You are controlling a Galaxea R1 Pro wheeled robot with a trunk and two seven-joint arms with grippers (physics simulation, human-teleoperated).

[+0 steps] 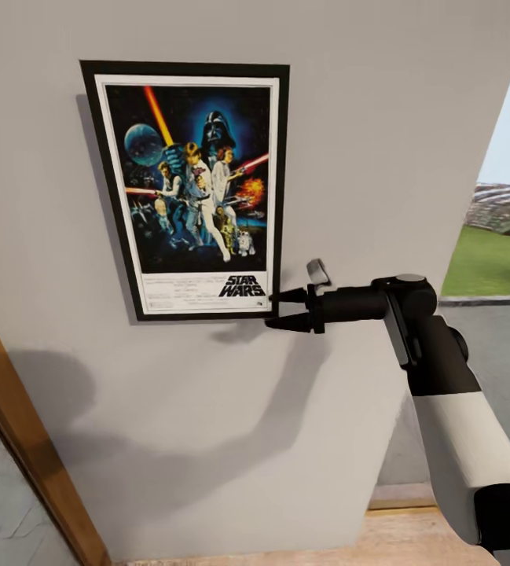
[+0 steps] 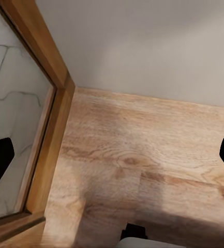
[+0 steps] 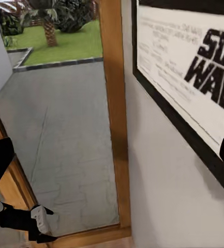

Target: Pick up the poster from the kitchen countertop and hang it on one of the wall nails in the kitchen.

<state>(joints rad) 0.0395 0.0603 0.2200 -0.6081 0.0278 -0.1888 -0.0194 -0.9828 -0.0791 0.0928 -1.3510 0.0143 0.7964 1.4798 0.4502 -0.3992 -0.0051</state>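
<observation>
Star Wars poster (image 1: 188,189) hangs upright on wall (image 1: 365,157), long axis vertical; right gripper (image 1: 284,308) fingers apart at its bottom-right corner; nail hidden.

A plain light grey wall (image 1: 349,157) rises above a light wood floor (image 2: 143,155), soft shadows falling across it. A wooden door frame (image 1: 27,448) runs at left; at right, paved ground (image 3: 65,139) and green lawn (image 1: 486,259) lie outside.
</observation>
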